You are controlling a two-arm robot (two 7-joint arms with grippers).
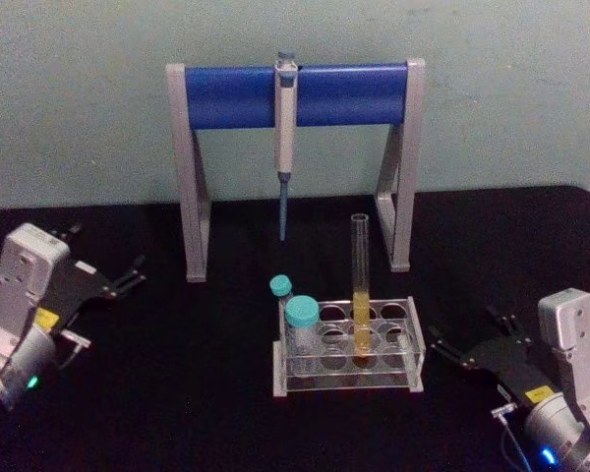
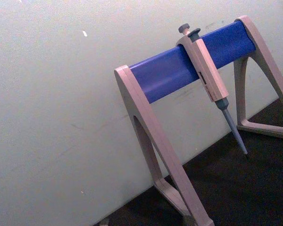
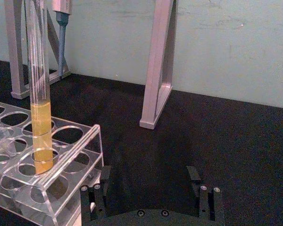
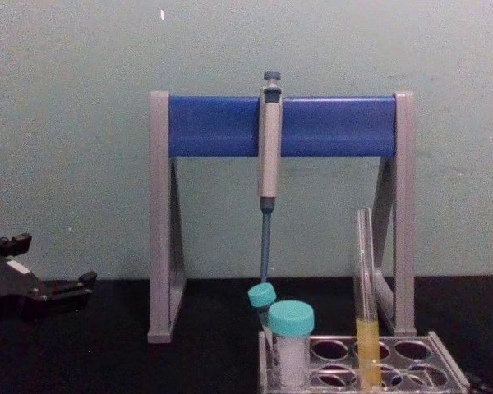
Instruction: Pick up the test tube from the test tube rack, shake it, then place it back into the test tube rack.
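- We find the left gripper [image 1: 128,276] at about 9 o'clock from the test tube rack [image 1: 346,345], well apart from it, low over the black table [image 1: 206,393]; its fingers are wide open and grasp nothing.
- In the chest view the left gripper [image 4: 74,289] enters from the left edge, near the left leg of the pipette stand [image 4: 160,222].
- We see the pipette stand [image 1: 293,96] at 12 o'clock from the rack, against the wall, with a pipette [image 1: 285,147] hanging from its blue crossbar, tip down.
- We note two teal-capped tubes [image 1: 301,320] in the left holes of the rack, one behind the other.
- The test tube [image 1: 360,285] stands upright in a middle hole of the rack, in its rear row, just right of the capped tubes; yellow liquid fills its lower part.
- In the right wrist view the test tube [image 3: 39,94] sits seated through the top plate of the test tube rack [image 3: 61,169], free of any contact with a gripper.
- We find the right gripper [image 1: 472,346] at about 3 o'clock from the rack, near it but not touching, pointing toward it.
- The right gripper [image 3: 148,181] has its jaws released, spread wide with only bare table between them.
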